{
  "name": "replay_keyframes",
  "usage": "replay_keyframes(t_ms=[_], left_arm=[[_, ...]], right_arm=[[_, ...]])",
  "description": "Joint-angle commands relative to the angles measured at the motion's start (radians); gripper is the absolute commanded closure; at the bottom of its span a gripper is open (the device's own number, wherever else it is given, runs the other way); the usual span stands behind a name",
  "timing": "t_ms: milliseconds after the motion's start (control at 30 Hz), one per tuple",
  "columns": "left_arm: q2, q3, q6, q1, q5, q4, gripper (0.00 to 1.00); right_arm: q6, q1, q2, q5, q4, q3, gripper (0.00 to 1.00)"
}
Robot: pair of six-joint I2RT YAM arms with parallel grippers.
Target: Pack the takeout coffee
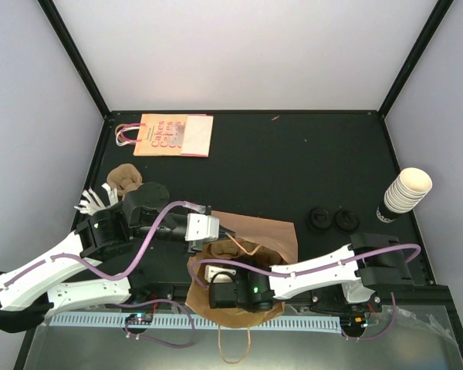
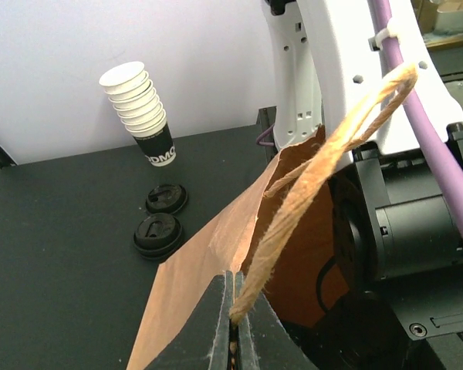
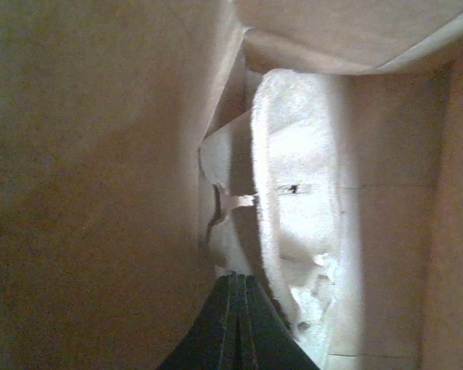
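Observation:
The brown paper bag stands open at the near middle of the table. My left gripper is shut on its twisted paper handle; the bag wall runs away from the jaws. My right gripper reaches down inside the bag. In the right wrist view its fingers are pressed together, tips against a pale moulded piece lying in the bag. The takeout coffee with its black lid is not visible in any view.
A tilted stack of lidless cream cups stands at the right edge, also in the left wrist view. Two loose black lids lie near it. A flat printed bag lies far left; brown pulp trays sit left.

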Motion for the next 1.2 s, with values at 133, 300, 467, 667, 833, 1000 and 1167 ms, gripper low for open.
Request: replay_keyframes(t_ms=[133,300,467,667,833,1000,1167], left_arm=[[-0.007,-0.006,0.013,-0.014,0.012,0.039,0.98],[-0.003,-0.006,0.012,-0.023,0.015,0.041,0.98],[0.003,-0.003,0.011,-0.029,0.014,0.044,0.98],[0.005,-0.002,0.011,-0.036,0.017,0.044,0.98],[0.006,-0.003,0.011,-0.04,0.016,0.044,0.98],[0.005,-0.001,0.013,-0.043,0.008,0.045,0.98],[0.003,-0.001,0.014,-0.045,0.003,0.044,0.99]], right_arm=[[0.026,0.009,-0.046,0.135,-0.038,0.047,0.99],[0.067,0.008,-0.028,0.26,-0.063,0.046,0.99],[0.099,0.007,-0.001,0.319,-0.086,0.056,0.99],[0.094,-0.001,-0.012,0.311,-0.057,0.033,0.99],[0.072,-0.025,0.003,0.268,-0.03,0.016,0.99],[0.054,-0.043,0.019,0.175,-0.007,0.008,0.99],[0.042,-0.044,0.021,0.015,0.004,0.008,0.99]])
